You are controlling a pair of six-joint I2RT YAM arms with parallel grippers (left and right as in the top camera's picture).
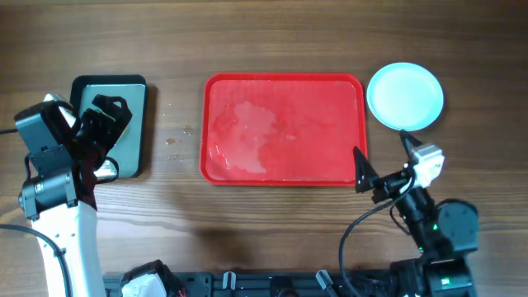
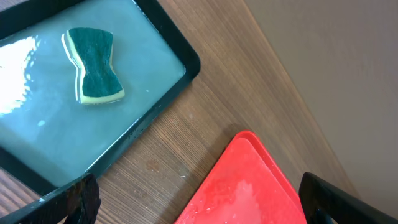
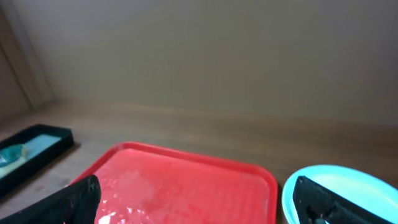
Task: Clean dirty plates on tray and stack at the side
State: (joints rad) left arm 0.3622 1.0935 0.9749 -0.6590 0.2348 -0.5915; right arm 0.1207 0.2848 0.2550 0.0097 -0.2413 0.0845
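The red tray [image 1: 322, 99] lies mid-table with wet, soapy patches on it and no plates. It also shows in the left wrist view [image 2: 249, 186] and the right wrist view [image 3: 186, 180]. A pale turquoise plate [image 1: 404, 96] sits on the table to the right of the tray, seen too in the right wrist view [image 3: 354, 186]. I cannot tell whether other plates lie under it, and no white plate shows. My left gripper [image 1: 111, 124] [image 2: 199, 211] is open and empty over the dark pan. My right gripper [image 1: 384, 161] [image 3: 199, 208] is open and empty near the tray's front right corner.
A dark metal pan [image 1: 132, 91] [image 2: 168, 50] holding water stands left of the tray. A green and yellow sponge [image 2: 93, 65] lies in it. Small crumbs or drops [image 1: 173, 140] dot the wood between pan and tray.
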